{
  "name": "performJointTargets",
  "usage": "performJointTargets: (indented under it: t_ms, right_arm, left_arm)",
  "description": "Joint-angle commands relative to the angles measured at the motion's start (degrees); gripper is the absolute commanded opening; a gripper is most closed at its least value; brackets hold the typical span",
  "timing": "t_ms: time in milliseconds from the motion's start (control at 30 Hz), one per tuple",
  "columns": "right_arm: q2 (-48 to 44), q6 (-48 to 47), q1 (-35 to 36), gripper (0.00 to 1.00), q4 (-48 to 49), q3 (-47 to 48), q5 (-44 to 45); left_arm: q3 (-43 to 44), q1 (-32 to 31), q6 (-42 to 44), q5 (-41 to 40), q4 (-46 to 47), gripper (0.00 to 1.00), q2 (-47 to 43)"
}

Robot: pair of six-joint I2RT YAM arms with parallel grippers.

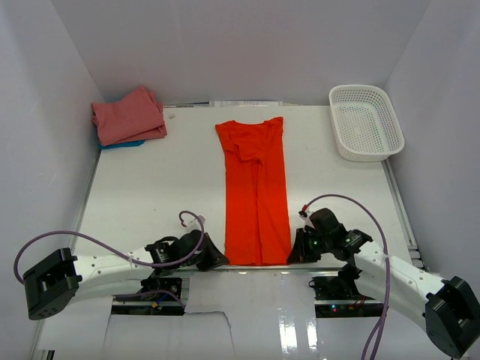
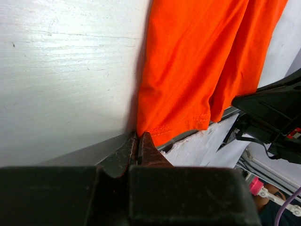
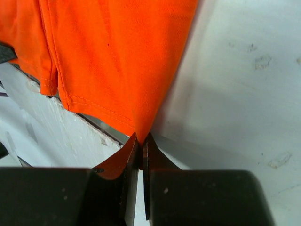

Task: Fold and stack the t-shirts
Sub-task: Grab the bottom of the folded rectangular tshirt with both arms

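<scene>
Left gripper: our left gripper sits low at the near edge of the table, jaws pressed together on the near left corner of the hem.
Right gripper: our right gripper mirrors it on the near right corner, jaws likewise pinched closed on the stitched hem.
Grip check: each pinch catches only the tip of a corner, so we judge the hold thin. We cannot tell whether every layer sits between the fingers.
Shirt: the orange-red t-shirt lies as a long narrow strip down the middle of the table, sides folded in, hem at the near edge and collar at the far end.
Step in hand: we judge this to be the end-to-end fold, carrying the hem over toward the collar.
How to do it well: we lift both corners together and level, and hold the hem taut between the grippers without stretching it. We travel straight along the strip and lay the hem square on the far end before letting go.
Risk: if one arm leads, the strip skews. If we lift too low, the cloth drags and the tucked sides spill out.
Far left: the salmon-pink t-shirt lies folded in the far left corner on top of the blue t-shirt, of which only an edge shows. We judge this to be the stack the orange one joins.
Far right: the basket stands in the far right corner, well apart from the fold path.
</scene>
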Motion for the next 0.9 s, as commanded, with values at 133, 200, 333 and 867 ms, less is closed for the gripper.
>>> performJointTargets:
  t_ms: [133, 200, 333, 867]
  right_arm:
    - [-3.0, -1.0, 1.7, 0.08, -9.7, 4.5, 1.1]
    - [-2.7, -1.0, 2.3, 0.08, -10.2, 5.2, 1.1]
    - [-1.9, -1.5, 2.8, 0.08, -11.3, 7.6, 1.7]
    - [2.1, -4.8, 2.9, 0.08, -15.2, 17.7, 2.4]
  left_arm:
    - [1.8, 0.1, 4.5, 0.3, -15.0, 0.00, 1.3]
    - [2.3, 0.1, 4.8, 0.5, -15.4, 0.00, 1.3]
    - [4.5, 0.1, 5.8, 0.3, -16.9, 0.00, 1.3]
    - [19.5, 1.6, 10.5, -3.3, -27.5, 0.00, 1.9]
